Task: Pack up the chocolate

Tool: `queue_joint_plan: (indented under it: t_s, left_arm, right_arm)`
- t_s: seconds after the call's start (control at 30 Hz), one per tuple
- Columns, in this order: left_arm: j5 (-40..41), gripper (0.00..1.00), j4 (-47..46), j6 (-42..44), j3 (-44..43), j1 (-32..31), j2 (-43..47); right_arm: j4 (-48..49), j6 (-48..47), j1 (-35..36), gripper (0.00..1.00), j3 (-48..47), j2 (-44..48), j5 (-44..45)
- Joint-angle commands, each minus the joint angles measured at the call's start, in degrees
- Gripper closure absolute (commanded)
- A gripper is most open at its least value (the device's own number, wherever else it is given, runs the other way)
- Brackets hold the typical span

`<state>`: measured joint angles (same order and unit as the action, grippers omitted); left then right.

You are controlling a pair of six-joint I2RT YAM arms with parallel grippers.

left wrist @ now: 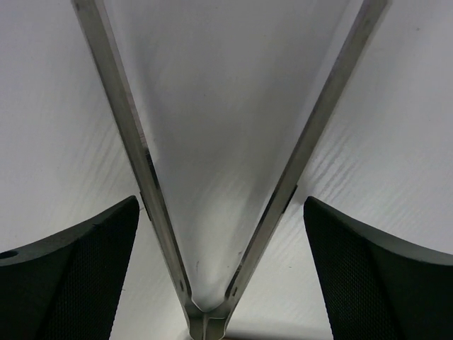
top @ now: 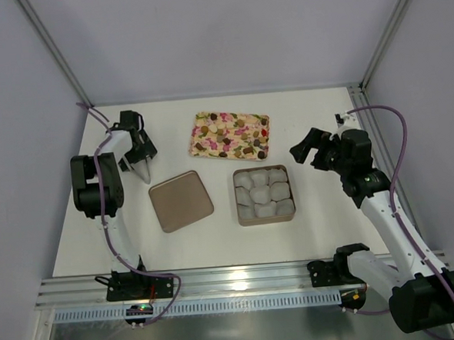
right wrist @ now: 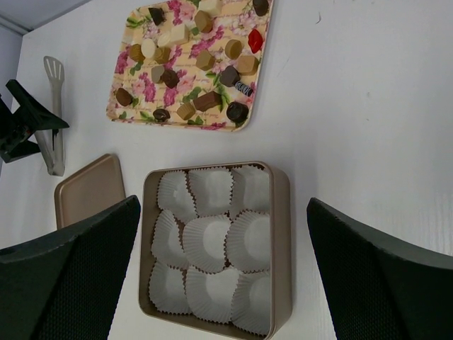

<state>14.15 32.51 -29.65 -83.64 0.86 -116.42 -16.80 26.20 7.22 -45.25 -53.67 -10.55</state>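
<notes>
The chocolate [top: 226,137] [right wrist: 207,100], several dark and tan pieces, lies on a flowered tray [top: 196,133] [right wrist: 141,85] at the back. In front of it stands a gold square box [top: 266,221] [right wrist: 281,248] filled with white paper cups that hold nothing. My left gripper [top: 144,169] [left wrist: 220,200] is open at the left. Metal tongs [top: 145,175] [left wrist: 134,142] lie on the table between its fingers, which stand apart from both tong arms. My right gripper [top: 307,148] [right wrist: 224,202] hangs open to the right of the box, holding nothing.
The box's gold lid [top: 181,200] [right wrist: 88,188] lies flat between the left arm and the box. Frame posts and grey walls close in the table at the back and sides.
</notes>
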Motion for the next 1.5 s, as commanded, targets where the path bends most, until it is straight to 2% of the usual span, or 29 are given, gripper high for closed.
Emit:
queue_joint_plan:
  t_s: [0.0, 0.13, 0.43, 0.7, 1.07, 1.47]
  left_arm:
    - [0.17, 0.06, 0.09, 1.52, -1.97, 0.98, -0.38]
    - [-0.35, 0.07, 0.62, 2.23, -1.79, 0.98, -1.0]
    - [-0.88, 0.21, 1.5, 2.58, -1.44, 0.98, -2.14]
    - [-2.2, 0.5, 2.47, 3.28, -3.02, 0.98, -1.0]
    - [-1.85, 0.53, 10.72, 2.84, -12.24, -0.34, 4.88]
    - [-1.14, 0.53, 18.2, 2.23, -13.48, -5.08, 11.47]
  right_arm:
    - [1.33, -0.8, 0.07, 0.0, 0.52, 0.06, -0.97]
    - [1.33, -0.53, 0.07, 0.0, 0.69, -0.56, -1.06]
    - [1.77, 0.26, 0.16, 0.0, 1.22, -1.35, -1.41]
    - [1.59, 0.52, 0.25, 0.0, 1.05, -1.35, -1.85]
    - [0.71, 1.23, 0.6, 0.0, 0.08, -0.65, -0.18]
    - [0.1, 1.75, 1.39, 0.0, 0.52, 0.14, 0.44]
